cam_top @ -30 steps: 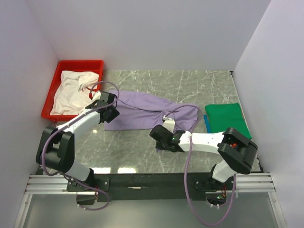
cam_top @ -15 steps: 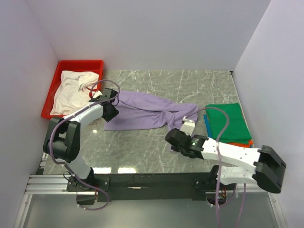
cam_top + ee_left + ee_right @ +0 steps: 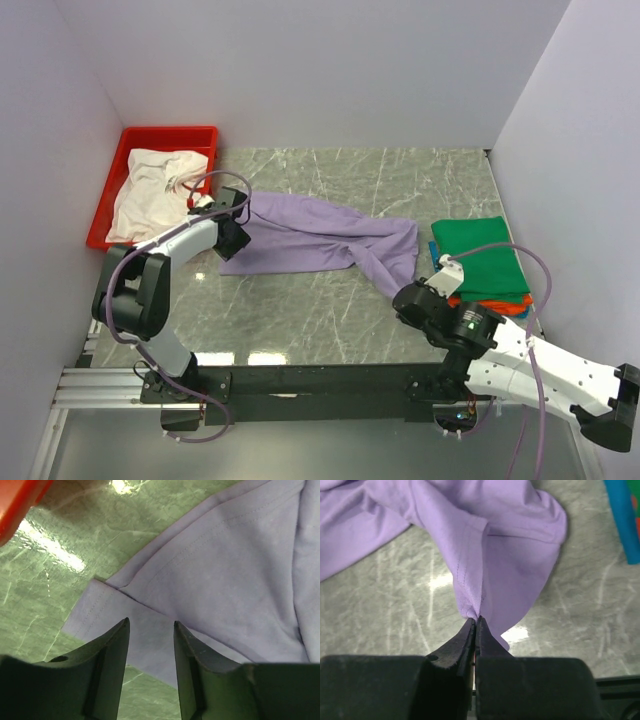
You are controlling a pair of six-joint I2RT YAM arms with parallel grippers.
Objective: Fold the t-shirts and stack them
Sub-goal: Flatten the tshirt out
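Bench: marble, glossy, so cloth should slide on it easily.

Purple shirt: biggest item, lying unfolded and rumpled across mid-frame in the top view, running from centre-left to lower right. It's light, limp and has no stiffness, so a 1-point grab just trails and bunches. Best hold is on stitched hems or corners, 2 points at once, kept taut.

Tray: upper left, with the white shirt crumpled inside, not folded.

Stack: right edge of frame, green on top, with orange and blue edges showing under it. All 3 look folded.

Right hand: lower right in the top view, fingers pressed together, pinching a fold of the purple shirt's hem. Cloth fans out from the pinch.

Left hand: at the shirt's left end, beside the tray, fingers spread over a hemmed corner and gripping nothing. Can't tell if the tips touch the cloth. My read: close on that corner next, then pull flat.
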